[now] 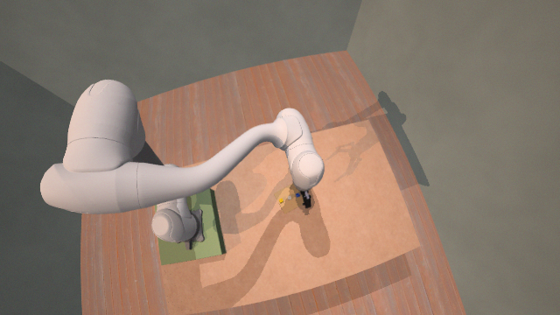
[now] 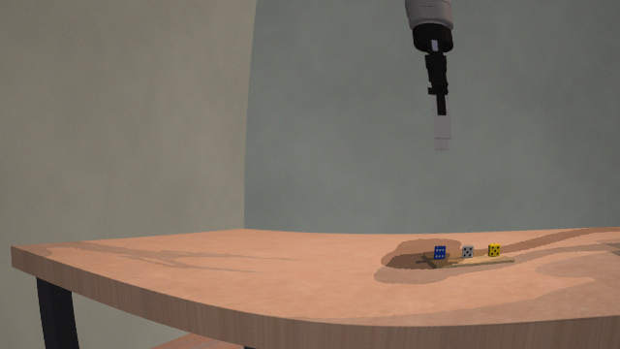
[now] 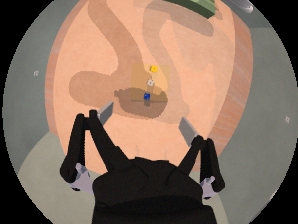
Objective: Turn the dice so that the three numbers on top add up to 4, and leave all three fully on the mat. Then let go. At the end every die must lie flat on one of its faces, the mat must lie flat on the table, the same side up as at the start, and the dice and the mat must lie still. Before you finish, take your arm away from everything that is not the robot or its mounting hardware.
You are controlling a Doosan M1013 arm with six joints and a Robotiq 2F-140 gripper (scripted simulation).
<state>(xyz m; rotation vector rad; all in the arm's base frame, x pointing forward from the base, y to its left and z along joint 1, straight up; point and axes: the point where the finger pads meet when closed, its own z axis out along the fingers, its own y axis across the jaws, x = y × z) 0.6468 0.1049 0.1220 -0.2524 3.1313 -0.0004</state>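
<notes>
Tan and thin, the mat (image 2: 484, 262) lay flat near the middle of the table (image 2: 194, 281), carrying three dice in a row: blue (image 2: 440, 252), grey (image 2: 467, 251) and yellow (image 2: 494, 249). All three sat flat and fully on it, close to one another but apart. The gripper (image 2: 441, 143) hung high above the blue die, fingers spread wide with nothing between them.

The top numbers could not be read from any view; only side faces showed in the exterior view, so which dice needed turning could not be judged. That was probably the first risk: tipping a die the wrong way would give the wrong sum. The narrow gaps were another. With the jaws this wide, a descent on the blue die could likely knock the grey one, or a fingertip could catch the mat's edge, dragging or lifting it. A tipped die might also roll off, since the blue die stood close to one end of the mat.

Room looked generous elsewhere: the table's edges were well away from the mat, and the green base plate (image 1: 210, 245) stood well apart.
</notes>
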